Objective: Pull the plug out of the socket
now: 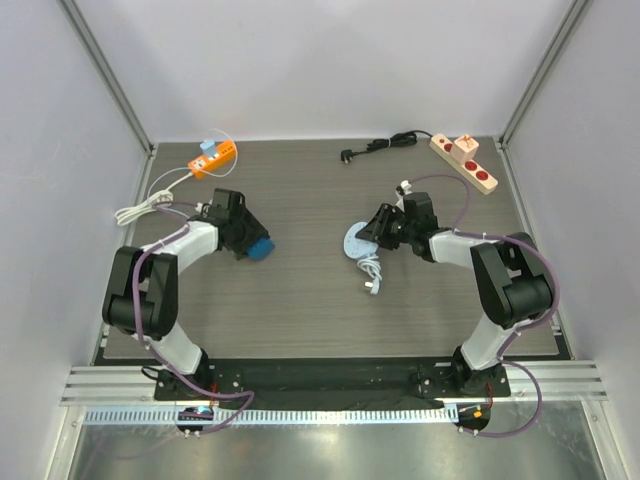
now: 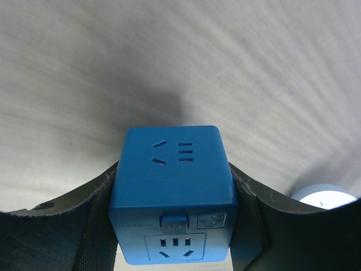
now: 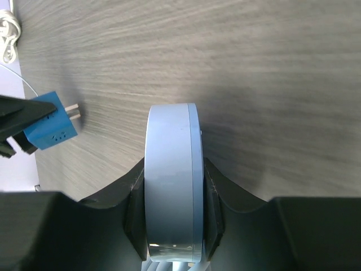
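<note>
My left gripper (image 1: 252,243) is shut on a blue cube socket adapter (image 1: 261,247), held just above the table at centre-left. In the left wrist view the cube (image 2: 172,192) sits between both fingers, with outlet faces on top and front. In the right wrist view the cube (image 3: 49,119) shows two bare metal prongs (image 3: 72,110) pointing right, free in the air. My right gripper (image 1: 365,238) is shut on a pale blue round disc socket (image 3: 171,186), held on edge. Its white cable (image 1: 371,272) trails on the table. Cube and disc (image 1: 355,243) are apart.
An orange power strip (image 1: 214,157) with a coiled white cord (image 1: 140,208) lies at the back left. A beige strip with red switches (image 1: 463,160) and a black cord with plug (image 1: 380,146) lie at the back right. White walls enclose the table.
</note>
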You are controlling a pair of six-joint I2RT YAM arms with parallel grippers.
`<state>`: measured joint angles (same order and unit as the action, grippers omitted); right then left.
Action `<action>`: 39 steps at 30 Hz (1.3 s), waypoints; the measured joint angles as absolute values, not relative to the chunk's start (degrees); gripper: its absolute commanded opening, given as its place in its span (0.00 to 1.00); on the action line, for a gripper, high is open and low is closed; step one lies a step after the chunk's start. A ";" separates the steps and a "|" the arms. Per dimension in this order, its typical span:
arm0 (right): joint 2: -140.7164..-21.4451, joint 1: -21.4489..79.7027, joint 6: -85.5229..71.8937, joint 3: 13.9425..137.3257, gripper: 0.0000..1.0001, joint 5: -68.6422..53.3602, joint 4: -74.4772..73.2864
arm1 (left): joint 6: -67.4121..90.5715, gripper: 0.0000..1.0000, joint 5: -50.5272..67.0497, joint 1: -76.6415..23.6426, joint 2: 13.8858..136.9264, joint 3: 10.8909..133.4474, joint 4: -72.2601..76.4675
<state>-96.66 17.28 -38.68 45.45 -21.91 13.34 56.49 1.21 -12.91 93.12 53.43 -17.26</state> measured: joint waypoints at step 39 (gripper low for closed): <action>-88.42 17.15 -30.70 53.21 1.00 -10.57 -12.69 | 48.90 1.00 9.39 -11.99 60.07 51.96 -27.18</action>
